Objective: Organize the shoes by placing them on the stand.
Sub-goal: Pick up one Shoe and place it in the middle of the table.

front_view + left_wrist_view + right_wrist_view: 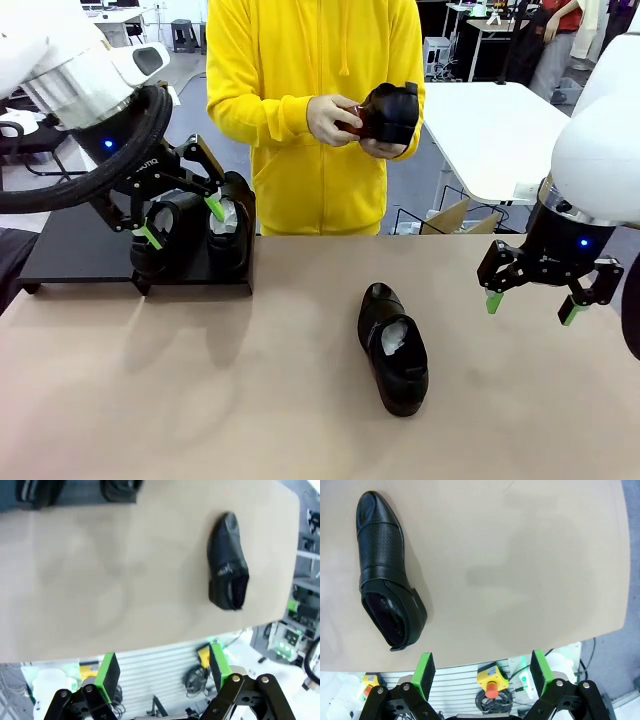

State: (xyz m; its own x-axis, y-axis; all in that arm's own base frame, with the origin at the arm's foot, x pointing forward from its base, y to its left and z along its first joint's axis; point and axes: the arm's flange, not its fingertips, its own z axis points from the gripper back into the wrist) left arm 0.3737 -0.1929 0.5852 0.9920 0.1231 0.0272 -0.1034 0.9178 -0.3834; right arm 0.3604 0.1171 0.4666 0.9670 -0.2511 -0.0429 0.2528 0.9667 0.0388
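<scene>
Front view: the left gripper [182,222] hangs at the right end of the stand [80,245], at the table's [250,410] far left. Its jaws are spread wide. Two shoes sit side by side on that end of the stand, heels toward the near edge. One is the left stand shoe [178,242], which falls between the green pads from this angle. The other is the right stand shoe [232,235], which has white paper in its opening.

Seen from the left wrist, the left gripper [162,660] holds nothing, so the pads are not on that shoe. The stand [75,494] and the two heels lie at the far top of that picture.

A third shoe [393,348] lies alone on the table near the middle, toe toward the far side and paper showing in its opening. It is well apart from both grippers and appears in the left wrist view [227,562] and the right wrist view [385,575] (the perforated vamp is plain in the latter).

The right gripper [531,305] hovers over the right part of the table, jaws wide and empty, to the right of the third shoe. Its own camera shows the right gripper [481,661] spread just as wide.

At the far side, a person in a yellow hoodie [300,60] holds a fourth shoe [392,110] in both hands at chest height.
</scene>
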